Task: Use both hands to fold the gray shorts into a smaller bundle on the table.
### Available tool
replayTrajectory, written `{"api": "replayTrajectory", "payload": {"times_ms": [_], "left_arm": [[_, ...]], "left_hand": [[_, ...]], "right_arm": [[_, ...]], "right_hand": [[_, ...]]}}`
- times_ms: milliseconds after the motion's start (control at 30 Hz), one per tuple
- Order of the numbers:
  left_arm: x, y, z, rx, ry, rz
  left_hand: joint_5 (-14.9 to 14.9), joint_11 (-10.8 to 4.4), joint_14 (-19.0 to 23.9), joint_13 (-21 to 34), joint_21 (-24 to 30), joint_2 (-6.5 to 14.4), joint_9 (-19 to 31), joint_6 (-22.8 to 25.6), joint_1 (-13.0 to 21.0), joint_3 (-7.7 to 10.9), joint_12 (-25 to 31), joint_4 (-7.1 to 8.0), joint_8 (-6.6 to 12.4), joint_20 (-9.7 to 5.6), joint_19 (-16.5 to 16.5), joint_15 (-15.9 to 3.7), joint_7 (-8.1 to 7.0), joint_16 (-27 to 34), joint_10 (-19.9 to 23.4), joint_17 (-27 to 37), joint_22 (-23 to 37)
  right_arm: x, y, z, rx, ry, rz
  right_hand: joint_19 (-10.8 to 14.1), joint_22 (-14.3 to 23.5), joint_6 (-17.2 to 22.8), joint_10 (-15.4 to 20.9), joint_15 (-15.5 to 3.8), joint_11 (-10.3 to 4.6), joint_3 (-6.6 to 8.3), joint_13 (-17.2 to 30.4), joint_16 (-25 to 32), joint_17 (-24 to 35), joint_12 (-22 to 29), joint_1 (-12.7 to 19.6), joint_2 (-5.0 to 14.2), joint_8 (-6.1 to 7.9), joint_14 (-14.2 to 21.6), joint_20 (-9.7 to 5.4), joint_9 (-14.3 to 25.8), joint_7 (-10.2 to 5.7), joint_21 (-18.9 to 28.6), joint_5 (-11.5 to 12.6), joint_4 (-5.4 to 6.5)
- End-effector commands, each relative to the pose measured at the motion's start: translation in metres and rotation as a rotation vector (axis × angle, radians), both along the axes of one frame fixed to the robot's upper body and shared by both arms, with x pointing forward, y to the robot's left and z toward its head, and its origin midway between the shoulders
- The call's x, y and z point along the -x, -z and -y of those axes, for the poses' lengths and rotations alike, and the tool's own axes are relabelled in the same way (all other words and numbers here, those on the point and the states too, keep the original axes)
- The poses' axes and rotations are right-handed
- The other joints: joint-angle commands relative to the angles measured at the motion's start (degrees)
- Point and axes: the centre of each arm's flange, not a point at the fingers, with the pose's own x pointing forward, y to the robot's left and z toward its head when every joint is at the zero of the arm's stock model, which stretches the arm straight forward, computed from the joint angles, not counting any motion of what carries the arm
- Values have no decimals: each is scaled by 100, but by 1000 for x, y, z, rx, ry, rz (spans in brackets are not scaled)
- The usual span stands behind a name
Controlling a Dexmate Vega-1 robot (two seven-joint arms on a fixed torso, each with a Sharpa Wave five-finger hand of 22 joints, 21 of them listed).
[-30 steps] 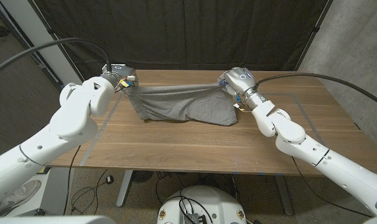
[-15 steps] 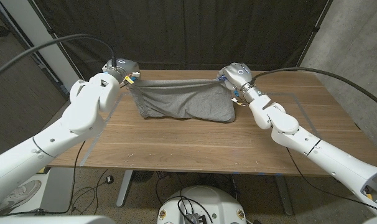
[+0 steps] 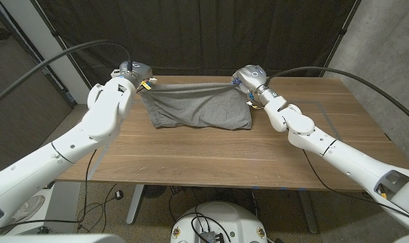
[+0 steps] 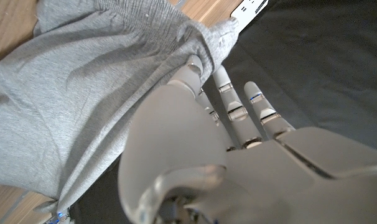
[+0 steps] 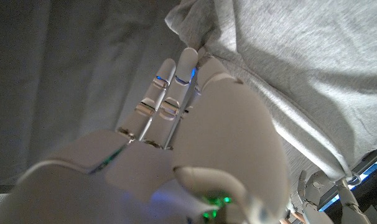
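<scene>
Two robot hands hold the gray shorts (image 3: 199,108) stretched between them in the upper middle of the head view. The left robot hand (image 3: 133,73) grasps one waistband corner at upper left and the right robot hand (image 3: 248,77) a leg-hem corner at upper centre-right, so the side edge runs taut above the far edge of the counter (image 3: 191,158) while the lower cloth drapes onto the wood. No fold seems laid yet; lowering, doubling over and bundling remain. Black curtains hang behind, and taped lines mark the counter near both arms; nothing lies in the cloth's path.

Left wrist view: the left robot hand (image 4: 204,134) pinches the gathered waistband between thumb and fingers, with the shorts (image 4: 95,87) spreading across the upper left.

Right wrist view: the right robot hand (image 5: 204,134) grips the hem at its fingertips, the shorts (image 5: 307,68) filling the upper right.
</scene>
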Motion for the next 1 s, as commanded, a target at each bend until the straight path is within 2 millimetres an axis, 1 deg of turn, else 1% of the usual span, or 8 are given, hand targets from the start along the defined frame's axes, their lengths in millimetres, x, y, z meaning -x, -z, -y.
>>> {"api": "replayTrajectory", "payload": {"times_ms": [33,200,567,967,1000], "left_arm": [[-20,1,0,-50,-66,14],[-30,3,-2,-50,-94,6],[-49,10,-12,-34,-119,-10],[-68,19,-17,-15,-104,51],[-71,21,-17,-14,-108,59]], "left_hand": [[14,-32,38,993,46,-8,-5,25,12,-7,16,22,2,7,1,-1023,20,-21,96,20,12],[21,-33,51,987,64,-10,-16,25,12,-9,8,17,1,6,3,-1024,15,-31,104,19,9],[42,-32,89,974,104,-17,-38,26,9,-15,-3,9,-2,11,13,-1024,14,-45,132,20,2],[60,-28,146,927,197,-32,-69,44,-10,-34,-42,5,-3,27,125,-1024,23,-56,151,25,-5],[61,-27,149,913,207,-33,-74,41,-11,-36,-50,4,-5,24,135,-1024,25,-61,159,23,-6]], "right_arm": [[-21,-12,-6,12,15,1],[-28,-14,-9,20,24,5],[-48,-20,-23,60,39,-7],[-68,-23,-35,94,55,-26],[-73,-24,-38,100,61,-37]], "right_hand": [[-36,-2,13,44,-484,-18,-6,21,-22,33,3,17,54,22,52,-353,3,-33,47,53,8],[-44,-9,10,45,-485,-20,-9,29,-42,42,-2,17,55,23,64,-354,2,-33,74,53,8],[-65,-25,8,50,-485,-21,-17,28,-86,68,-23,18,54,26,84,-361,-1,-39,131,51,7],[-88,-43,13,53,-488,1,-26,32,-161,72,-45,23,53,31,88,-368,-5,-53,203,45,5],[-94,-44,10,53,-487,0,-26,27,-165,74,-49,23,52,30,89,-372,-5,-57,207,45,4]]}}
